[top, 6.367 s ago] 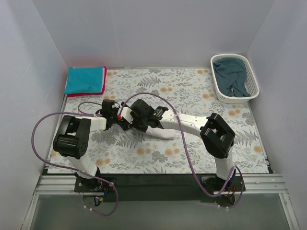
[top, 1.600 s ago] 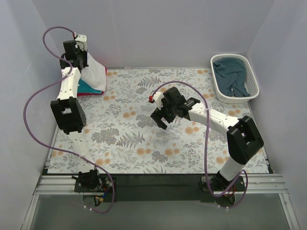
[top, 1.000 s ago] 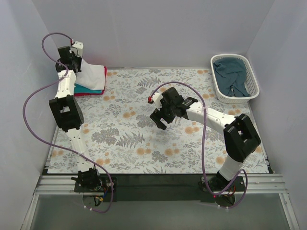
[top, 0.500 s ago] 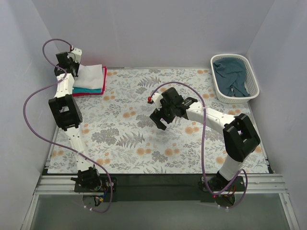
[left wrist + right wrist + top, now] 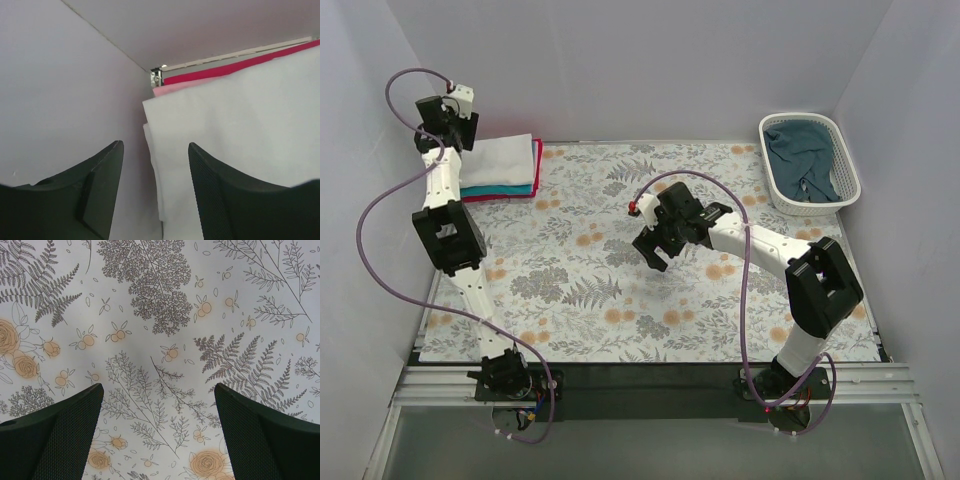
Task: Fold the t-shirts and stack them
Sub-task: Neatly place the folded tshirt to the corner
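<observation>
Nearest, the right arm (image 5: pixel 775 255) reached from its base toward the middle of the counter (image 5: pixel 620 320), elbow bent and wrist tipped down. The right jaws stood wide over the bare counter and held nothing.

Farther back, the left arm (image 5: pixel 448 235) rose almost straight up along the left wall (image 5: pixel 370 200). It stretched to the far-left corner, with its wrist bent over the left edge of the stack (image 5: pixel 505 170). The left jaws were parted. The wrist view showed the white shirt (image 5: pixel 240 135) lying flat below them, its edge in line with the gap but not pinched. It lay on top of the teal shirt (image 5: pixel 500 189) and the red shirt (image 5: pixel 537 160), whose rim peeked out at the edges. The dark shirt (image 5: pixel 798 155) sat crumpled in the basket (image 5: pixel 845 195) at the far right.

The step in hand seemed to be moving the empty left jaws over the left edge of the white shirt on the stack. To do it well, the left jaws should stay clear of the shirt, so nothing drags the fold askew. The right arm looked well placed to head for the basket.
</observation>
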Controlling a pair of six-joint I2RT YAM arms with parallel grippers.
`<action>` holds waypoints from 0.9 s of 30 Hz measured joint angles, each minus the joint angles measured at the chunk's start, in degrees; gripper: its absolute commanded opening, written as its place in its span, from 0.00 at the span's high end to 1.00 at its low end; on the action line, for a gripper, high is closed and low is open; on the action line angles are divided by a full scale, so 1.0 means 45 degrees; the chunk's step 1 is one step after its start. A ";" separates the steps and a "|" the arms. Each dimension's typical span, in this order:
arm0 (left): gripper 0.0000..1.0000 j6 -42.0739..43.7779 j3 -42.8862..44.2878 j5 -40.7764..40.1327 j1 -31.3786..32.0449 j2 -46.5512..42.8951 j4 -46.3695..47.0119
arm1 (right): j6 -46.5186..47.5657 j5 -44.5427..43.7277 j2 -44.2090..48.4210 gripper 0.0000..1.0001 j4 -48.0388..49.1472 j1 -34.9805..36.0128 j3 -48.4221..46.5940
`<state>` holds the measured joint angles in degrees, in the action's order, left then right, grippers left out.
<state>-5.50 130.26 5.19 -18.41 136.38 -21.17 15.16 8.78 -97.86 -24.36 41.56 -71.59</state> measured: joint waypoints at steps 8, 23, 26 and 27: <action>0.71 -0.2069 -0.2934 0.1579 -0.0529 -0.3157 -0.1311 | -0.0058 0.0432 0.0534 0.02 -0.0053 -0.0588 0.0005; 0.81 -0.3206 -0.4046 0.0699 -0.1141 -0.2263 -0.1977 | -0.0112 0.1180 0.1059 0.02 -0.0257 -0.1253 0.0466; 0.82 -0.3235 -0.4114 0.0311 -0.1224 -0.1875 -0.2006 | -0.0112 0.1253 0.1059 0.02 -0.0272 -0.1384 0.0466; 0.82 -0.3254 -0.4192 0.0214 -0.1243 -0.1831 -0.2001 | -0.0112 0.1273 0.1059 0.02 -0.0296 -0.1438 0.0466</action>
<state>-20.14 111.39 6.15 -24.01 128.14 -30.17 14.66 14.50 -93.10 -25.69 35.09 -69.49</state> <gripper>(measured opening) 0.190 0.983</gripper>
